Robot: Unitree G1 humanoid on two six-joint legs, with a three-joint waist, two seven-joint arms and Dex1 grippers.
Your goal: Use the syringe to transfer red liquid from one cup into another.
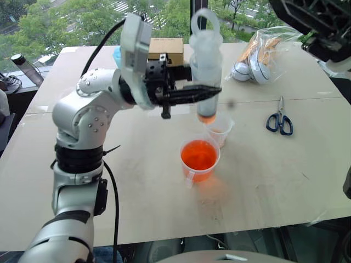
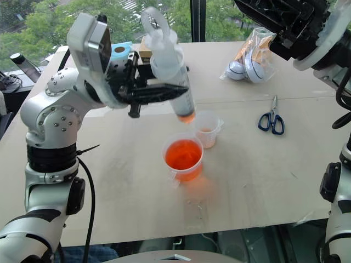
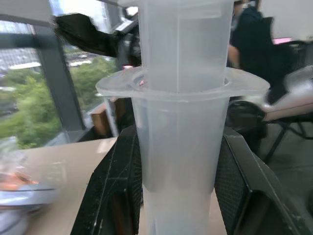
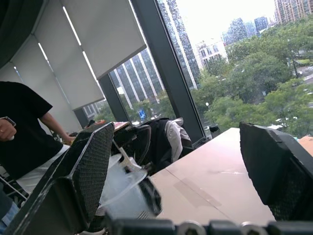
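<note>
- Far left, a dark-capped clear bottle [image 1: 26,68] stands on a low grey ledge by the window, green treetops outside the glass.
- The pale wooden tabletop [image 1: 263,181], scuffed and seamed across the middle, fills the scene.
- The left gripper [image 1: 211,92] reaches in level, its black fingers [image 3: 117,196] pinched on the large clear plastic syringe [image 1: 206,60], held upright above the table, loop end up.
- A trace of orange-red liquid [image 1: 207,117] sits at the syringe's lower end.
- Behind it, a brown cardboard box [image 1: 169,50] rests at the table's far edge.
- Below, the wide translucent handled cup [image 1: 199,159] glows orange-red; the smaller clear flared-rim cup [image 1: 220,130] stands just behind it, nearly touching.
- Blue-handled scissors [image 1: 279,121] lie flat to the right.
- A crinkled clear plastic bag [image 1: 262,53] sits at the far right.
- The right gripper [image 4: 181,161] is raised, fingers spread wide, holding nothing.
- A person in a black shirt [image 4: 22,127] stands by the blinds.
</note>
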